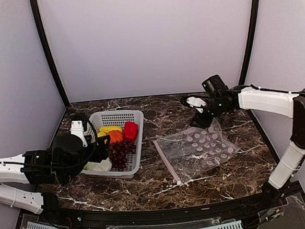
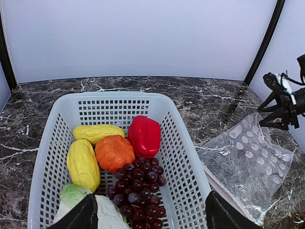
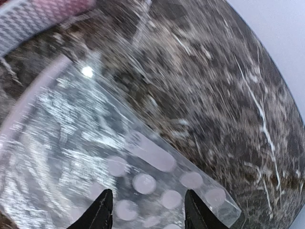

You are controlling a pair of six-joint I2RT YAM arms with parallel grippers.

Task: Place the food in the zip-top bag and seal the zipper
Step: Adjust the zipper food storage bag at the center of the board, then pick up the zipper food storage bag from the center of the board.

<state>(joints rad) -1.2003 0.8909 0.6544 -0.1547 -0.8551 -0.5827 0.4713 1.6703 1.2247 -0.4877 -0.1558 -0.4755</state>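
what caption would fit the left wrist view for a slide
Open left gripper poised over the basket of toy food, zip-top bag lying to its right

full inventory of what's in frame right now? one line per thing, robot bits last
basket: 1, white mesh, left part of the table
yellow pieces: 2, yellow, in the basket, left side
orange piece: 1, orange, middle of the basket
red piece: 1, red, in the basket, right of the orange piece
grape bunch: 1, dark purple, in the basket, nearer than the orange piece
cabbage-like piece: 1, pale whitish-green, basket's near left corner
zip-top bag: 1, clear with pale dots, on the table right of the basket, no food inside
zipper: 1, pinkish-white, bag edge facing the basket
table: 1, dark marble
left gripper: 1, black, open, above the basket's near end
right gripper: 1, black, open, above the bag's far corner
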